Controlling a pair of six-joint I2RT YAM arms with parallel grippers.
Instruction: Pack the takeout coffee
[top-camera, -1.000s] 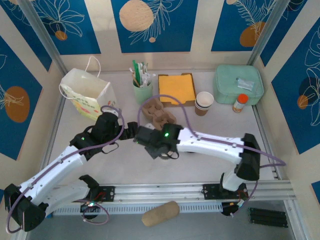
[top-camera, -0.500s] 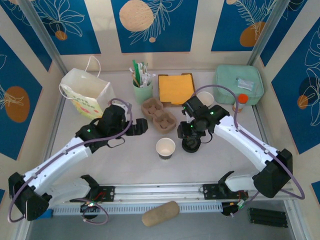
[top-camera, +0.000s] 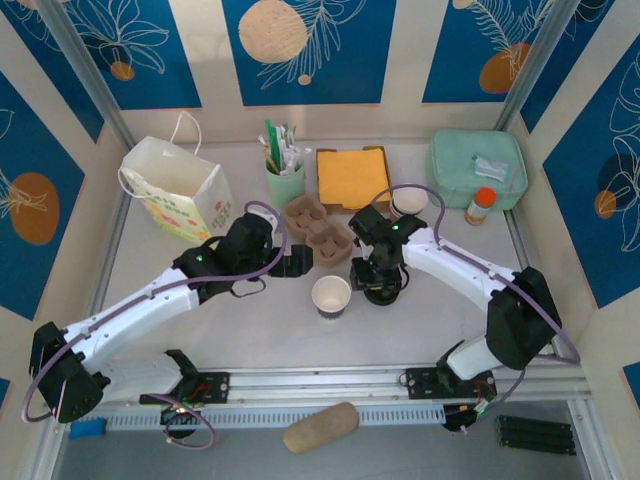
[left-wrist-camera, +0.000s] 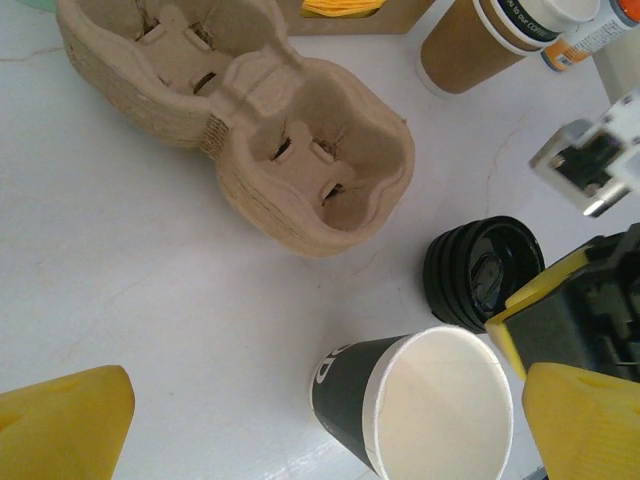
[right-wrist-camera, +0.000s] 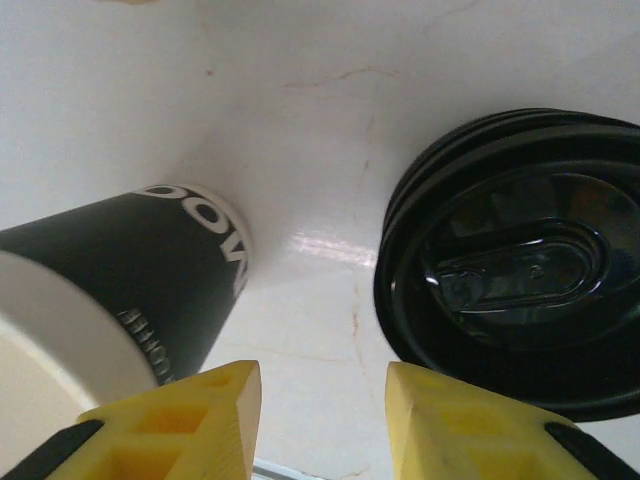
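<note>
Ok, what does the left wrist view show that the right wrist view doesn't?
Left wrist, not right wrist: the cardboard cup carrier, the stacked tan cups, an orange-capped bottle, and the left pincer, wide open. Right wrist, not left wrist: both fingers of the right pincer side by side, nothing between them. Shared: the lidless cup and the black lid stack, standing apart.

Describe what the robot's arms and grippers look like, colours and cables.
The left arm and right arm have white shells with black joints, each trailed by a looping purple cable, with a green light near the wrist. Fingers are blocky yellow.
</note>
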